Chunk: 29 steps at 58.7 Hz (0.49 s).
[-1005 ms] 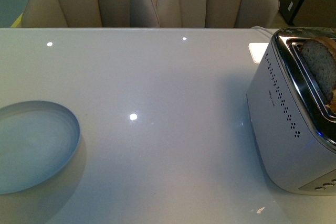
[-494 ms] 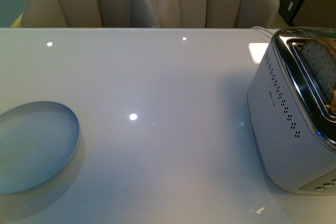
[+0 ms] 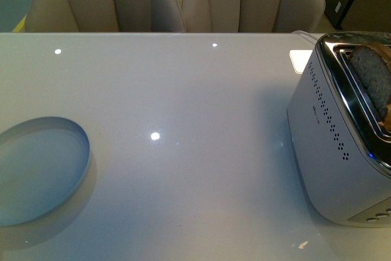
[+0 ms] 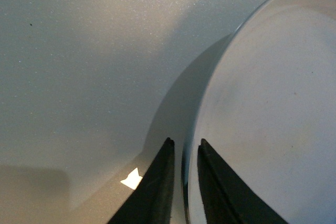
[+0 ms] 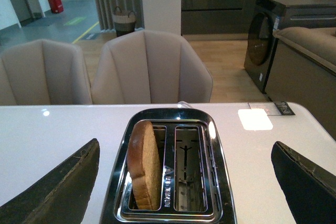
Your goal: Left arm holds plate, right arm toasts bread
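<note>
Presumably the step in hand is the fetching of the bread: a slice stands raised in the toaster [image 5: 168, 182] and the plate [image 3: 36, 172] still rests on the table [image 3: 183, 102]. For the step to go well, the plate should be kept level by the left gripper [image 4: 184, 150] and carried no faster than the pinch on its rim allows, since so little of the rim is taken. The right gripper [image 5: 184, 182] should be lowered so that the slice lies midway between its fingers, and closed lightly so that the crumb is not crushed.

In the left wrist view the left jaws are seen nearly closed on the plate's rim, one finger outside the wall and one inside, with the dish spreading away beyond the inner finger. In the right wrist view the right jaws are spread wide and hold nothing; the toaster lies between and below them, apart from both.

The plate is round, shallow and pale blue-grey, with a low upright rim and a bare face. The bread [image 5: 143, 163] is a light brown slice with a darker crust and rounded top, standing upright in one slot, the other slot being empty.
</note>
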Tool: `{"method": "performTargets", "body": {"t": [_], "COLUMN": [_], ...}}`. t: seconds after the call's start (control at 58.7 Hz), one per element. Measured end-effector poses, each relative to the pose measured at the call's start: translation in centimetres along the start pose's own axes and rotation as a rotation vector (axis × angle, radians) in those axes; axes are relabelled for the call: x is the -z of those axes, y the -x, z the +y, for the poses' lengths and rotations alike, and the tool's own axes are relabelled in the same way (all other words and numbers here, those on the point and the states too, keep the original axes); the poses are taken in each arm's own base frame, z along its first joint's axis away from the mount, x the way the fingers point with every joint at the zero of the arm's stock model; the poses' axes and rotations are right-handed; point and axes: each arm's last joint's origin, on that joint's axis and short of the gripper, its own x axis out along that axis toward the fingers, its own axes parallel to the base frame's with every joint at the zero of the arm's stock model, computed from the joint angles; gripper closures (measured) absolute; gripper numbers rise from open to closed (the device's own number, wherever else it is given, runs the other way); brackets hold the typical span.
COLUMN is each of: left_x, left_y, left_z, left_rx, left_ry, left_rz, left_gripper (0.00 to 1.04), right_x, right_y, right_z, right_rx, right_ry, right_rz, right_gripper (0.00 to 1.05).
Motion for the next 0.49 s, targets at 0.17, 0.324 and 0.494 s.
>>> {"method": "performTargets", "body": {"t": [0.17, 0.324, 0.494], "left_x": [-0.7, -2.5, -4.3], "left_y": [1.3, 3.8, 8.0], "left_z": [-0.7, -2.6, -6.1], "left_rx": [0.023, 0.069, 0.128], "left_ry": [0.011, -0.007, -0.059], "left_rz": [-0.040, -0.141, -0.263], "left_gripper": [0.36, 0.13, 0.07], "right_x": [0.0, 0.0, 0.0], "right_y": [0.0, 0.0, 0.0], "right_z": [0.0, 0.0, 0.0], "right_rx": [0.000, 0.000, 0.000], "right_ry": [0.000, 0.000, 0.000], "right_rz": [0.000, 0.000, 0.000], "right_gripper": [0.09, 0.09, 0.09]}}
